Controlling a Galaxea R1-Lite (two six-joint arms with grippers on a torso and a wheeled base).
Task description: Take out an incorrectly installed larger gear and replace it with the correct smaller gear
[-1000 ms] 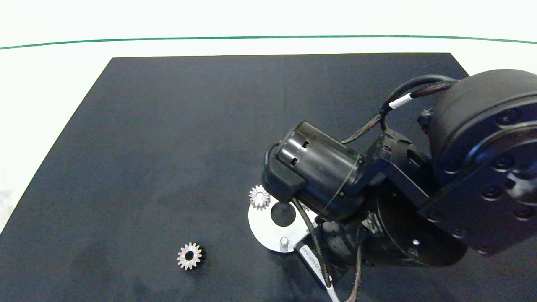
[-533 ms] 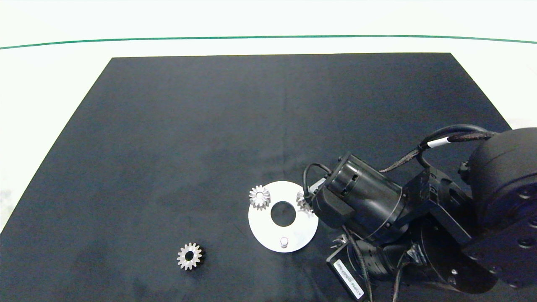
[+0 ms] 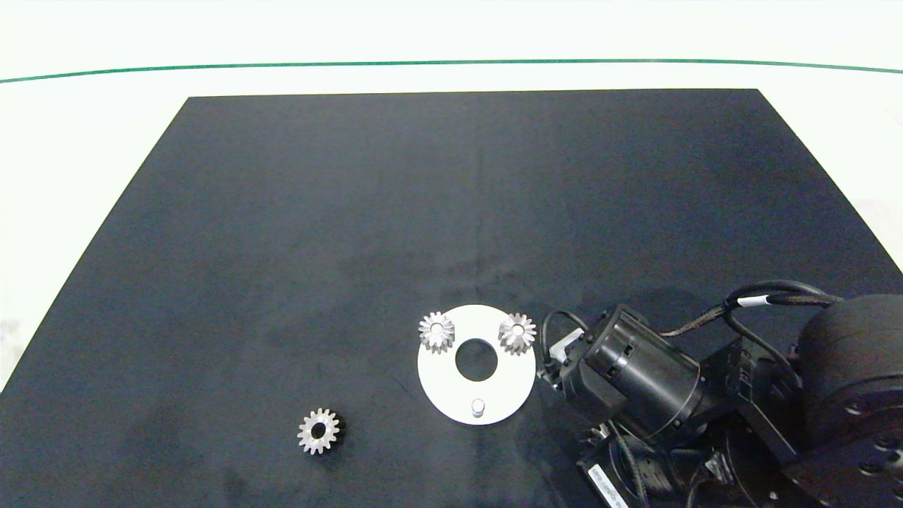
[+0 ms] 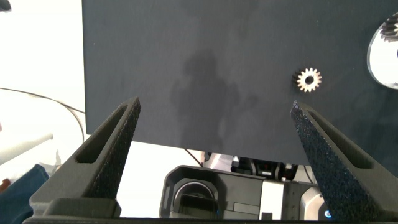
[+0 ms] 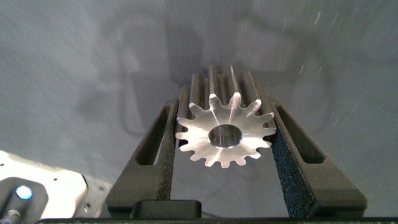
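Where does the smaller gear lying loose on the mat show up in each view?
Head view: the smaller gear lies on the black mat, toward the left of the round plate.
Left wrist view: the same gear, beside the plate's edge.
Right wrist view: not in it.
Shared landmark: the plate.

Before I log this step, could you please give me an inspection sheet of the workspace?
Surface: black mat on a white table.
Job's things: shiny silver larger gear with long teeth, held in the right gripper; small grey flat-faced smaller gear lying loose on the mat; round silver plate with two small sloped-face gears and one bare peg.
Clutter: nothing seen.
Grippers: right gripper shut on the larger gear, over the mat beside the plate; left gripper open, empty, near the mat's edge.
Cables: black cables on the right arm, off the plate.
Surroundings: green line across the far table.
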